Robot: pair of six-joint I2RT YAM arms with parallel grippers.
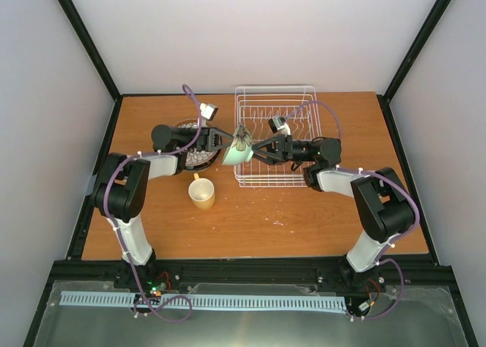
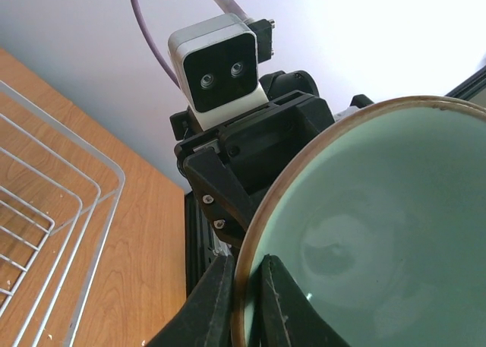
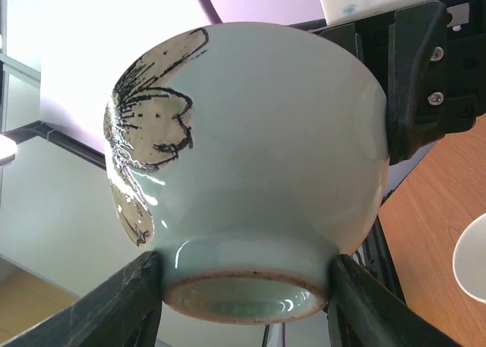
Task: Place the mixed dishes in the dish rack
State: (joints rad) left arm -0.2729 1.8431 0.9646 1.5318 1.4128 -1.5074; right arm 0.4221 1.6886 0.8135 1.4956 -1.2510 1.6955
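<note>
A pale green bowl with a dark flower pattern hangs in the air between my two grippers, at the left edge of the white wire dish rack. My left gripper is shut on the bowl's brown rim, one finger inside and one outside. My right gripper is shut on the bowl's foot ring, with a finger on each side. The bowl's inside fills the left wrist view and its outside fills the right wrist view. A yellow mug stands on the table. A stack of plates lies partly hidden under my left arm.
The rack's wire rim shows at the left of the left wrist view. A pale round edge shows at the right of the right wrist view; I cannot tell what it is. Black frame posts and white walls surround the wooden table.
</note>
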